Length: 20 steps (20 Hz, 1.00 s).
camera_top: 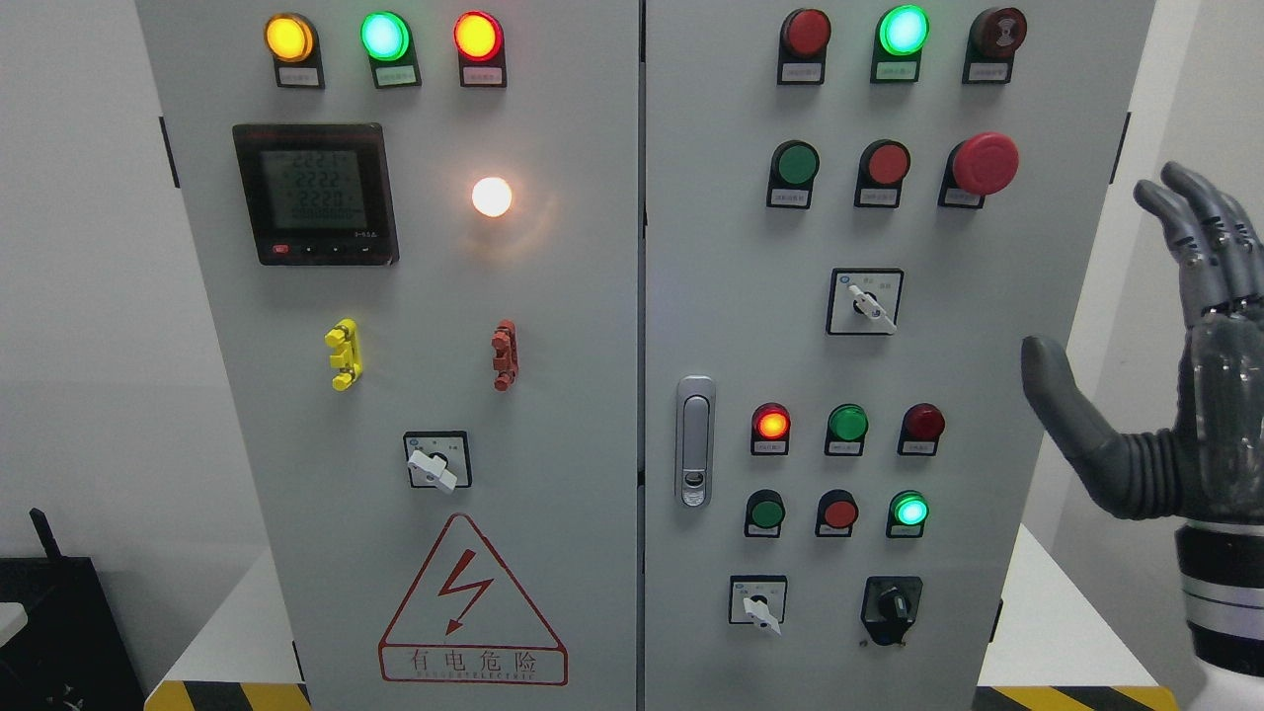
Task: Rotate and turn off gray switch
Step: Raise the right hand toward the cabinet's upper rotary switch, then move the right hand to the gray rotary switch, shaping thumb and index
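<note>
A grey electrical cabinet (592, 395) fills the head view. Three rotary switches with pale grey handles sit on it: one on the left door (435, 464), one mid-right (869, 304), one at the lower right (760, 605). All three handles point down to the right. My right hand (1091, 272) is raised beside the cabinet's right edge with its palm toward the panel. Its fingers (1200, 212) are spread, its thumb (1057, 390) sticks out to the left, and it holds nothing. It touches no switch and stands well right of the mid-right one.
A black rotary knob (892, 605) sits beside the lower right switch. A red mushroom button (983, 163), lit lamps, push buttons and a door latch (695, 439) cover the panel. A meter (316, 193) is at the upper left. A dark box (59, 632) stands at the lower left.
</note>
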### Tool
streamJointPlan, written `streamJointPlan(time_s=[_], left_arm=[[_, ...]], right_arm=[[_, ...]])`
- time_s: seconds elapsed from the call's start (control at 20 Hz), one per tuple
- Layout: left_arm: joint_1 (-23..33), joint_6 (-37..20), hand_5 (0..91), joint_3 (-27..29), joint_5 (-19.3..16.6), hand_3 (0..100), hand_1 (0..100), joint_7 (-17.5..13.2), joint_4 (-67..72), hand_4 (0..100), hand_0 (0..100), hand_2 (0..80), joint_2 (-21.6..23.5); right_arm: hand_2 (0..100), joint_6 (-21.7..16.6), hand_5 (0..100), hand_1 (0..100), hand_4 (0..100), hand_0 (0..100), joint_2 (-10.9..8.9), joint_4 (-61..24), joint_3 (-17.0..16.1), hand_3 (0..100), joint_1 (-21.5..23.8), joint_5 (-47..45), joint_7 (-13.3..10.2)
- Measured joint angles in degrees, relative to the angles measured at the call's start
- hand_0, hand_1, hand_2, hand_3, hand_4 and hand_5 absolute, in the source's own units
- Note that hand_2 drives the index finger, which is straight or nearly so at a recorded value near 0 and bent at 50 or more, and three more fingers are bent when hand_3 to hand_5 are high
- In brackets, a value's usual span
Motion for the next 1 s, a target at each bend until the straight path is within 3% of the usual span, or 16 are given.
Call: streamJointPlan(time_s=[0.05,0.1,0.15,0.25,0.3,0.35,0.4,0.45,0.55,0.65,0.75,1.0], left_arm=[[0.0,0.0,0.0,0.0,0.0,0,39,0.0,0.0,0,12,0.0,0.0],[0.0,0.0,0.0,0.0,0.0,0,39,0.0,0.0,0,12,0.0,0.0],[0.0,0.0,0.0,0.0,0.0,0,39,0.0,0.0,0,12,0.0,0.0],[0.0,0.0,0.0,0.0,0.0,0,39,0.0,0.0,0,12,0.0,0.0],[0.0,0.0,0.0,0.0,0.0,0,39,0.0,0.0,0,12,0.0,0.0],[0.0,0.0,0.0,0.0,0.0,0,39,0.0,0.0,0,12,0.0,0.0],[0.0,0.0,0.0,0.0,0.0,0,39,0.0,0.0,0,12,0.0,0.0],[0.0,0.0,0.0,0.0,0.0,0,39,0.0,0.0,0,12,0.0,0.0],[0.0,0.0,0.0,0.0,0.0,0,39,0.0,0.0,0,12,0.0,0.0],[0.0,0.0,0.0,0.0,0.0,0,39,0.0,0.0,0,12,0.0,0.0],[0.0,0.0,0.0,0.0,0.0,0,39,0.0,0.0,0,12,0.0,0.0],[0.0,0.0,0.0,0.0,0.0,0,39,0.0,0.0,0,12,0.0,0.0]], right_arm=[[20,-0.1,16,35,30,30,0.13,0.0,0.0,27,0.0,-0.1,-0.5],[21,-0.2,18,36,32,31,0.37,0.0,0.1,30,0.0,-0.2,-0.9],[23,-0.3,27,38,40,33,0.72,0.0,0.1,42,0.0,-0.2,-1.1],[26,-0.4,43,38,51,36,1.61,0.2,0.3,54,-0.1,-0.3,-1.4],[31,-0.6,57,38,57,38,2.08,0.3,0.4,62,-0.1,-0.4,-1.6],[36,-0.8,67,37,63,39,2.57,0.4,0.5,66,-0.1,-0.4,-1.7],[37,-1.0,69,37,64,39,3.11,0.5,0.7,67,-0.1,-0.4,-2.2],[43,-1.2,83,35,71,41,3.77,0.7,0.9,73,-0.1,-0.4,-2.7],[49,-1.4,98,34,83,42,5.07,1.1,1.2,86,-0.1,-0.4,-3.7],[54,-1.4,100,37,89,41,6.19,1.5,1.8,94,0.1,-0.2,-4.0],[55,-0.7,100,40,91,37,7.14,1.9,2.4,95,0.4,0.5,-4.0],[58,2.4,100,39,92,17,9.09,2.8,3.4,96,0.9,1.9,-0.9]])
